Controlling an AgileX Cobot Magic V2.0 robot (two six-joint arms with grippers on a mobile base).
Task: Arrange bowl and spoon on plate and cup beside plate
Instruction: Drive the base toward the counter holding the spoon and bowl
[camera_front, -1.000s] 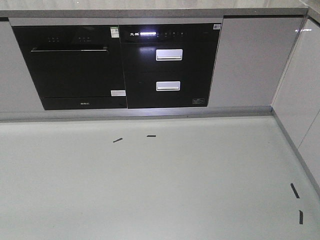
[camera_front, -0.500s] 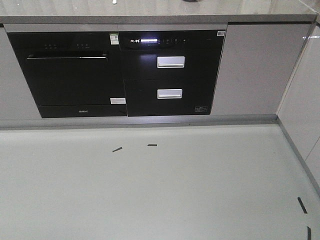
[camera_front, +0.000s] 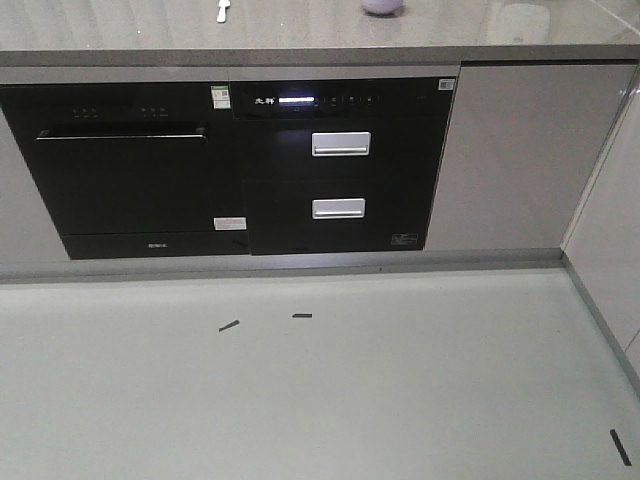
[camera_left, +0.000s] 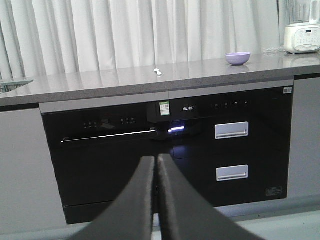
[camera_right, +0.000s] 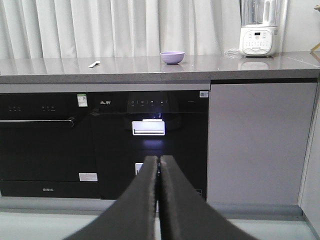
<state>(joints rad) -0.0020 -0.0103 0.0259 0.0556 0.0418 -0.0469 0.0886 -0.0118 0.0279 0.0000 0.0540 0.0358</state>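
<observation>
left wrist view: a grey counter (camera_left: 100, 82) spans the far wall above black built-in appliances (camera_left: 100, 160). the left gripper (camera_left: 156, 162) shows fingers pressed together. the purple bowl (camera_left: 237, 58) sits on the counter toward the right, the spoon (camera_left: 158, 71) well left of it.

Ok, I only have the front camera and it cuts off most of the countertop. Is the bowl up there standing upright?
Observer: Yes. The right wrist view shows the bowl upright on the counter, with nothing touching it.
Operator: And the spoon?
Observer: The spoon lies flat on the same counter, well apart from the bowl.
Operator: What are the hands doing?
Observer: The left hand and the right hand are both shut and empty, higher than the counter top.
</observation>
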